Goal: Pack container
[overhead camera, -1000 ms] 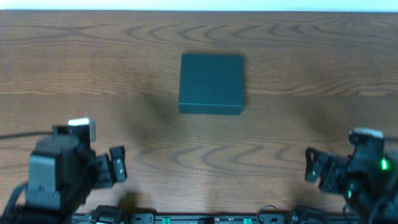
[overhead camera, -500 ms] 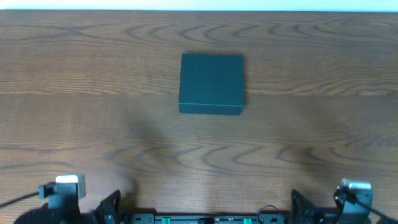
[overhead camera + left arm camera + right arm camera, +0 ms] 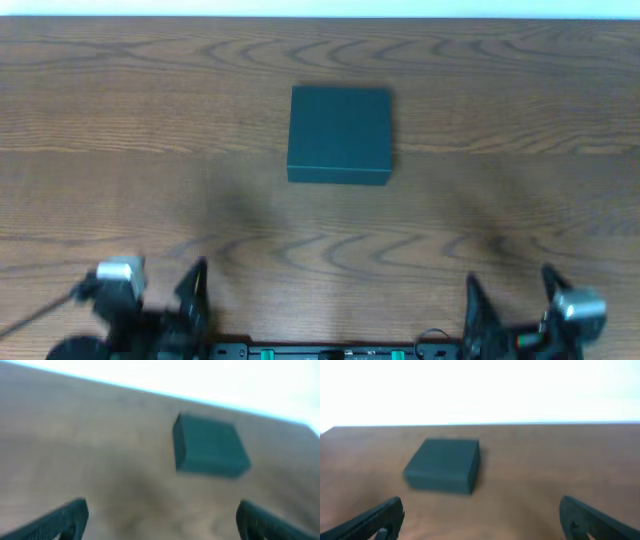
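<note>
The container (image 3: 340, 133) is a dark teal square box with its lid closed, lying flat on the wooden table beyond the middle. It also shows in the left wrist view (image 3: 210, 451) and the right wrist view (image 3: 444, 465). My left gripper (image 3: 150, 295) is at the near left edge, open and empty, far from the box; the box shows ahead between its spread fingers in the left wrist view (image 3: 161, 510). My right gripper (image 3: 512, 300) is at the near right edge, open and empty, its fingers wide apart in the right wrist view (image 3: 481, 505).
The wooden table (image 3: 150, 120) runs wide to both sides of the box. A dark rail with cables (image 3: 340, 350) runs along the near edge between the arms. No other objects are in view.
Both arms drew back from their lower-left and lower-right spots to the near edge. Their fingers now point toward the box. The box has not moved.
</note>
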`<state>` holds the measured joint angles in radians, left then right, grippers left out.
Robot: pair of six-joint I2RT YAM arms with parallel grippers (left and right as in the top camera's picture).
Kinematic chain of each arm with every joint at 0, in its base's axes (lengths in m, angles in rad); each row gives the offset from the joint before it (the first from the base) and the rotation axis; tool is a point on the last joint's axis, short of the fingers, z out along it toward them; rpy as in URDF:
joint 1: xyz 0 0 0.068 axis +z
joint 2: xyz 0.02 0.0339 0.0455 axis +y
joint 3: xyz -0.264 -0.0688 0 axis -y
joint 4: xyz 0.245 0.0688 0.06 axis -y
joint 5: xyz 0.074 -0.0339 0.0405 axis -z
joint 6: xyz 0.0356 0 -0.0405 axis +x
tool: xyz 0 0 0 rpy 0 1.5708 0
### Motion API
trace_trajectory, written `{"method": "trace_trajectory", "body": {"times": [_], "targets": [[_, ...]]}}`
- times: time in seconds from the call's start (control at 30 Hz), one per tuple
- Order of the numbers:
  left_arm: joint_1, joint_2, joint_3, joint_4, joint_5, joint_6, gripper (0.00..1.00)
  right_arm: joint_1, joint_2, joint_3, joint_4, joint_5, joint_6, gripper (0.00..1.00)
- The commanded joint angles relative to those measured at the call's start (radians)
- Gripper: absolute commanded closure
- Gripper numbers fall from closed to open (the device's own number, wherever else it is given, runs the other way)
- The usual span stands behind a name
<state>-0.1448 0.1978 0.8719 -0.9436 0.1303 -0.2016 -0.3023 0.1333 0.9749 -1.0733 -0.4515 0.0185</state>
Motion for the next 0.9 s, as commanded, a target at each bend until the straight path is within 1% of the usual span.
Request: {"method": "trace_trajectory", "body": {"times": [0.0, 0.03, 0.13, 0.17, 0.3, 0.37, 0.47, 0.5, 0.57, 0.73, 0.77, 0.87], "targets": [[0.005, 0.013, -0.159, 0.226, -0.037, 0.022, 0.04, -0.023, 0.002, -0.121, 0.102, 0.016, 0.01, 0.01], [0.005, 0.019, -0.212, 0.317, -0.068, 0.021, 0.04, -0.025, 0.002, -0.166, 0.145, 0.04, 0.01, 0.01], [0.005, 0.047, -0.364, 0.525, -0.177, 0.021, 0.05, -0.025, 0.002, -0.33, 0.274, 0.08, 0.014, 0.01], [0.005, 0.063, -0.422, 0.591, -0.212, 0.02, 0.05, -0.024, 0.002, -0.404, 0.349, 0.072, 0.064, 0.01], [0.005, 0.108, -0.55, 0.725, -0.254, 0.018, 0.05, -0.024, 0.003, -0.587, 0.512, 0.089, 0.15, 0.01], [0.005, 0.127, -0.602, 0.791, -0.275, 0.018, 0.05, -0.024, 0.003, -0.661, 0.555, 0.095, 0.153, 0.01], [0.007, 0.157, -0.674, 0.881, -0.352, 0.011, 0.05, -0.024, 0.003, -0.762, 0.591, 0.115, 0.153, 0.0], [0.007, 0.167, -0.697, 0.9, -0.378, 0.009, 0.05, -0.024, 0.003, -0.791, 0.603, 0.115, 0.153, 0.01], [0.007, 0.185, -0.751, 0.923, -0.439, -0.047, 0.05, -0.025, 0.003, -0.843, 0.612, 0.12, 0.152, 0.01], [0.007, 0.201, -0.859, 0.922, -0.506, -0.184, 0.05, -0.025, 0.033, -0.847, 0.627, 0.177, 0.138, 0.01], [0.007, 0.202, -0.868, 0.891, -0.522, -0.219, 0.05, -0.025, 0.041, -0.847, 0.628, 0.184, 0.138, 0.01], [0.009, 0.23, -0.868, 0.897, -0.531, -0.218, 0.05, -0.026, 0.074, -0.847, 0.628, 0.214, 0.138, 0.01]]}}
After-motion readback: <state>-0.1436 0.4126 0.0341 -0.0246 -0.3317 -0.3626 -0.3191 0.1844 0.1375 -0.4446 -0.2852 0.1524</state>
